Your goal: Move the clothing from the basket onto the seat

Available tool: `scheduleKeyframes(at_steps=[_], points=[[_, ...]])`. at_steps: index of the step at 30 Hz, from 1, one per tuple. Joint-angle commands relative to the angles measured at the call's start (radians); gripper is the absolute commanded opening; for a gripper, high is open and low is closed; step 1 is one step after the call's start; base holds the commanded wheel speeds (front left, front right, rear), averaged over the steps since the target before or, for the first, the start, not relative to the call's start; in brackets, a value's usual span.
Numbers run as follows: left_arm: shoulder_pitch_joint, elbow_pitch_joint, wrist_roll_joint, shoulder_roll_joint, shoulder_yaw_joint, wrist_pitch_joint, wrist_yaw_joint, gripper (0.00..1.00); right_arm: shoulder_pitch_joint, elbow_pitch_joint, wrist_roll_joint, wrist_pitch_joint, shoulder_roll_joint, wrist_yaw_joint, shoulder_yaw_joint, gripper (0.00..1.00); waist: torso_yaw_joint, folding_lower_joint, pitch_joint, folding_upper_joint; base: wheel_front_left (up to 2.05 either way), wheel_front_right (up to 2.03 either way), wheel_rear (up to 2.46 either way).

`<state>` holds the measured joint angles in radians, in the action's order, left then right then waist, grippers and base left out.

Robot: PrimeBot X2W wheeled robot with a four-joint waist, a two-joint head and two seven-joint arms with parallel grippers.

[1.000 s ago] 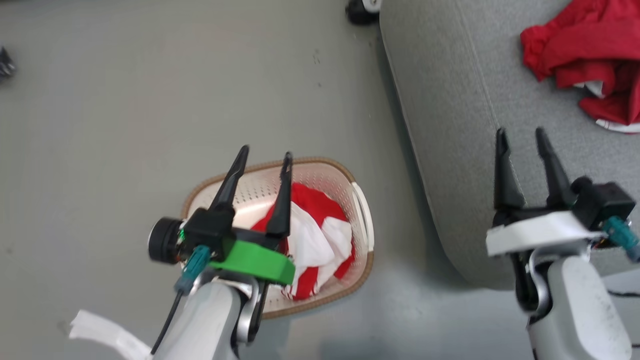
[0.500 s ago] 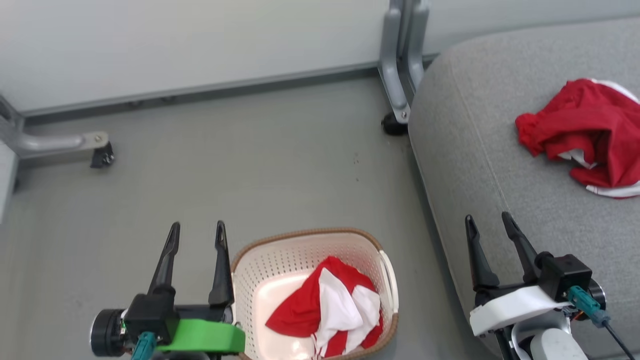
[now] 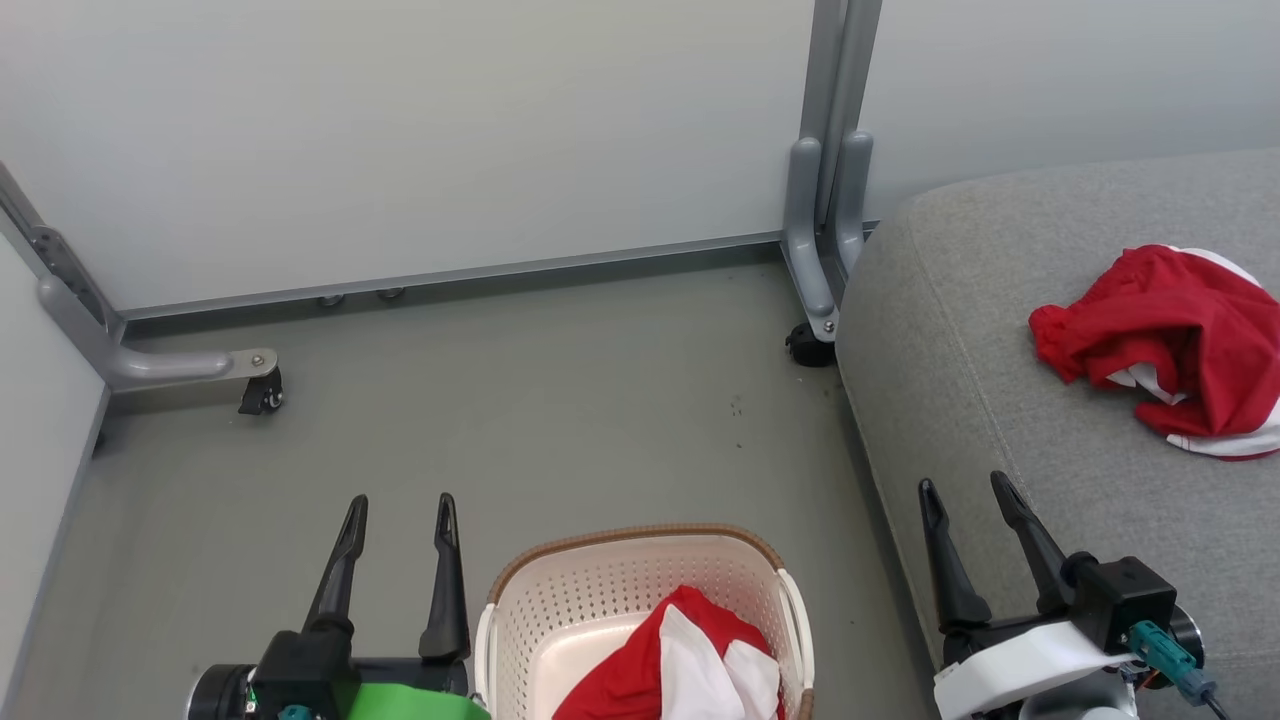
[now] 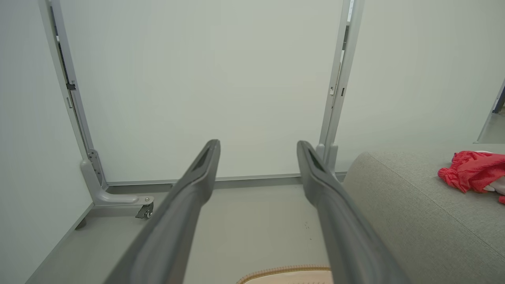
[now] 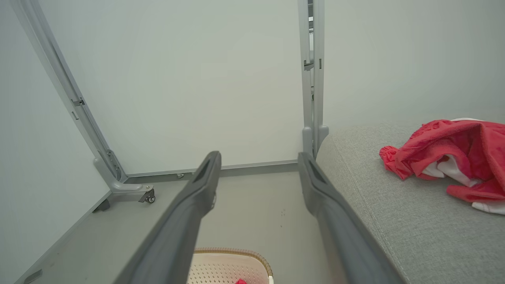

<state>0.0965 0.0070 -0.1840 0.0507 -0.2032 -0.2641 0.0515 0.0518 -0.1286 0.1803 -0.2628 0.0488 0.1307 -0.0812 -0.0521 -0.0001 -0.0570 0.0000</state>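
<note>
The cream basket with a brown rim stands on the floor at the head view's bottom middle; its rim also shows as the basket in the right wrist view. A red and white garment lies inside it. Another red garment rests on the grey seat at the right, seen too as the garment and the garment. My left gripper hangs open and empty left of the basket. My right gripper is open and empty over the seat's near edge.
Pale partition walls stand behind, with a grey post and caster by the seat's far corner. A second foot with a caster sits at the left. Grey floor lies between walls and basket.
The head camera has tilted up, so basket and seat slid down the picture. My left gripper has drawn back from above the basket to its left side, open throughout.
</note>
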Motion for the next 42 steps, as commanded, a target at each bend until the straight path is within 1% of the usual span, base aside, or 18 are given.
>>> scheduleKeyframes(at_steps=[1,15,33,37,42], points=[[0.016,0.005,0.005,0.000,-0.004,0.000,-0.003,1.00,0.009,0.003,-0.002,-0.003,0.004,0.000,-0.002,1.00,0.001,0.0001,-0.008,0.0000,0.00,0.00,0.00],[0.016,0.020,0.031,0.000,0.008,0.000,-0.024,1.00,0.009,0.009,0.002,-0.003,0.003,0.000,0.005,1.00,0.013,0.0001,-0.016,0.0000,0.00,0.00,0.00],[-0.005,0.042,0.039,0.000,0.010,0.000,-0.027,1.00,-0.009,0.011,0.007,-0.003,0.003,0.000,-0.004,1.00,0.015,0.0001,-0.009,0.0000,0.00,0.00,0.00],[-0.014,0.046,0.032,0.000,-0.002,0.000,-0.033,1.00,-0.002,0.010,0.003,-0.003,0.004,0.000,0.004,1.00,0.015,0.0001,0.001,0.0000,0.00,0.00,0.00],[-0.042,0.056,0.047,0.001,-0.024,0.000,-0.046,1.00,-0.006,0.016,-0.003,-0.003,0.004,0.000,0.030,1.00,0.017,0.0001,0.041,0.0000,0.00,0.00,0.00]])
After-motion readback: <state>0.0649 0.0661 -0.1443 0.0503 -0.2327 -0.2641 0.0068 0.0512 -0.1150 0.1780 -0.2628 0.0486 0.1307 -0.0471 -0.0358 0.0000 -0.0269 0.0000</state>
